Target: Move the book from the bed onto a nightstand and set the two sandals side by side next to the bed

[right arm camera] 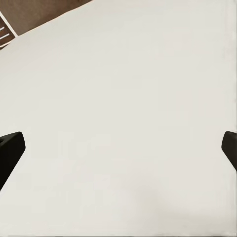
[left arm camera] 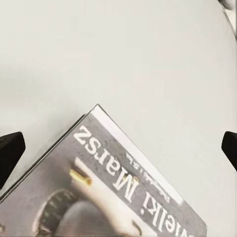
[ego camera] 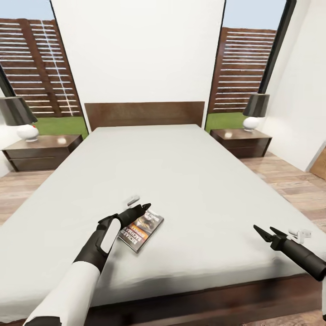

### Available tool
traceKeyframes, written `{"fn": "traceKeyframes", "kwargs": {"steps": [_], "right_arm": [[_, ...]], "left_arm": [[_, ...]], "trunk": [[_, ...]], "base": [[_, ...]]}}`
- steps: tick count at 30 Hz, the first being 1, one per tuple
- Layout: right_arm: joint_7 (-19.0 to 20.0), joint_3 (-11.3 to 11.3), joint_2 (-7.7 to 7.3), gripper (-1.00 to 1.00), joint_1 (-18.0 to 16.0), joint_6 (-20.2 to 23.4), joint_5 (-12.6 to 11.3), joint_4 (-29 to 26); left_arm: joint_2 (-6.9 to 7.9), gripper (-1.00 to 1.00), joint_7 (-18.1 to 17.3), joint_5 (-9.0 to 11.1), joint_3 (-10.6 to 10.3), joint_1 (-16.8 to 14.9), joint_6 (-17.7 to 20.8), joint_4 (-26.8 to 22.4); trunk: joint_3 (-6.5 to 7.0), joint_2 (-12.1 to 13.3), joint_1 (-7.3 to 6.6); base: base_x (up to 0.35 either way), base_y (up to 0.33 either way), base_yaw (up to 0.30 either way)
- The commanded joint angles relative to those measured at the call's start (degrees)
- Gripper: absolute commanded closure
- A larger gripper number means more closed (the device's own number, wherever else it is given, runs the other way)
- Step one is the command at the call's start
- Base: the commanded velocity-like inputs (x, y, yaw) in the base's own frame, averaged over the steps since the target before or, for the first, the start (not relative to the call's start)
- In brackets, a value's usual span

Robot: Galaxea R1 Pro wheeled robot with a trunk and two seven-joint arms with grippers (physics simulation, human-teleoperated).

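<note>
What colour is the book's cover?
The book has a greyish photo cover with white lettering; the left wrist view shows it best.

1. The thin grey paperback book with orange and white lettering (ego camera: 142,229) is partly covered at its far-left edge by the black left gripper (ego camera: 144,208).
2. In the left wrist view, that book (left arm camera: 106,187) is cut off by the picture's edge.
3. Two small white parts of the robot's grippers show against the pale grey mattress (ego camera: 190,181), one (ego camera: 132,198) beyond the book, one (ego camera: 300,234) near the right edge.

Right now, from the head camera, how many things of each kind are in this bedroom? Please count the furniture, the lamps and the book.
Large bed with pale grey mattress: 1
Low dark-brown wooden nightstands: 2
Dark-shaded, white-based lamps: 2
Thin grey-covered paperback book: 1
Total: 6
</note>
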Motion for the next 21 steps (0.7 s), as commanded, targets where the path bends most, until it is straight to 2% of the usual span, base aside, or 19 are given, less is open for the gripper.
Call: {"fn": "traceKeyframes", "kwargs": {"steps": [1, 13, 21], "right_arm": [[0.40, -0.13, 0.02, -1.00, -0.10, 0.41, 0.36, -0.05], [0.44, -0.13, 0.02, -1.00, -0.11, 0.41, 0.36, -0.07], [0.46, -0.13, 0.02, -1.00, -0.10, 0.41, 0.36, -0.07]], "left_arm": [[-0.05, -1.00, -0.13, 0.31, 0.23, -0.01, 0.44, -0.06], [-0.05, -1.00, -0.13, 0.31, 0.23, 0.00, 0.44, -0.05], [-0.05, -1.00, -0.11, 0.31, 0.23, 0.04, 0.44, -0.06]], "trunk": [[-0.04, -0.02, -0.01], [0.00, -0.02, -0.01], [0.10, -0.02, -0.01]], "base": [[0.000, 0.000, -0.169], [0.000, 0.000, -0.037], [0.000, 0.000, -0.134]]}}
